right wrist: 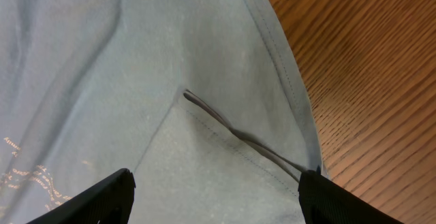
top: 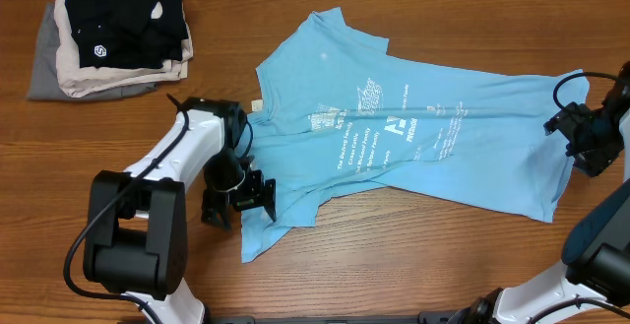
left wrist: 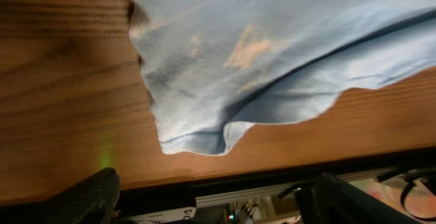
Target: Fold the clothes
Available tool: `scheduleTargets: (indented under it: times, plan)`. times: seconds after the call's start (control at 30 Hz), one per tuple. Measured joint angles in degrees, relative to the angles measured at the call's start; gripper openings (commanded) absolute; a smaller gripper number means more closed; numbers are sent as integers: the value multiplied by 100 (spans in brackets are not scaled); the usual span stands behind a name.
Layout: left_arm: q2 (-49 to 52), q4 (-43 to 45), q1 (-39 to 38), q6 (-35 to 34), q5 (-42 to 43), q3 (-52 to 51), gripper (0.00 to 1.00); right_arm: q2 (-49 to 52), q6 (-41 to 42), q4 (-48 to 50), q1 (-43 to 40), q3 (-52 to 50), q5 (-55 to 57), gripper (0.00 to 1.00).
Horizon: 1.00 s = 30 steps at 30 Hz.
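The clothes, a light sky-blue T-shirt (top: 394, 127) with white lettering, lie spread flat across the middle of the table, partly folded over itself. My left gripper (top: 241, 204) hovers at the shirt's lower left corner. In the left wrist view its fingers (left wrist: 88, 198) stand wide apart over the table's front edge, nothing between them, with the shirt's hem (left wrist: 204, 142) just ahead. My right gripper (top: 576, 142) is at the shirt's right end. Its jaws (right wrist: 214, 198) are open above a stitched fold of blue fabric (right wrist: 170, 81), holding nothing.
A stack of folded garments sits at the back left: a black one with a small white logo (top: 133, 19) on top, beige (top: 79, 73) and grey (top: 41, 63) beneath. Bare wooden table (top: 394, 255) lies in front of the shirt.
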Motion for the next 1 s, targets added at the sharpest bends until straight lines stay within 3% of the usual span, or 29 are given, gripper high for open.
scheduleTargets:
  times: [0.1,0.47,0.8,1.0]
  plan:
    - [0,291,0,-122,-50,-291,85,0,0,2,0,0,-2,80]
    - [7,1150,96,-581,-166,-1147,84,0,2,-15,0,-2,0,80]
    - [-350,1578,485,-866,-140,-1598,48,0,4,-98,0,-4,0,80]
    - [-378,1620,533,-870,-223,-1663,42,0,57,-98,0,-4,-37,80]
